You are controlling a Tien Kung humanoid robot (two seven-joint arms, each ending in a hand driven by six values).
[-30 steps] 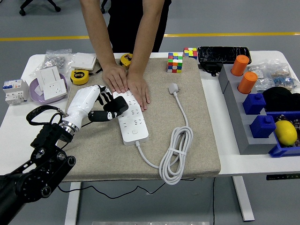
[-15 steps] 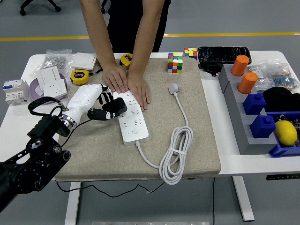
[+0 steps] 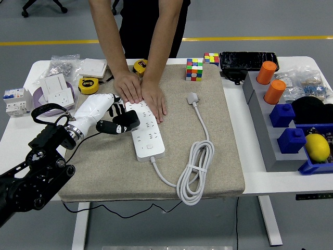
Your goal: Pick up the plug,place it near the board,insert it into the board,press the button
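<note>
1. the left hand (image 3: 112,117) sits at the left edge of the power strip (image 3: 144,130), fingers curled around a black plug (image 3: 128,121) held just over the strip's left side.
2. a person's hands (image 3: 140,91) press flat on the strip's far end, pinning it to the mat (image 3: 218,156).
3. risk, as i read it: the plug looks tilted, so the pins could miss the slots and skid off, or shove the strip sideways.
4. another risk: the robot's fingers are close to the person's hands and could bump them on the push down.
5. hard to make out: the plug's pins and the slot under it are hidden by the plug body and thumb.
6. the strip's button (image 3: 150,147) sits at the near end, untouched; the right arm is out of view.
</note>
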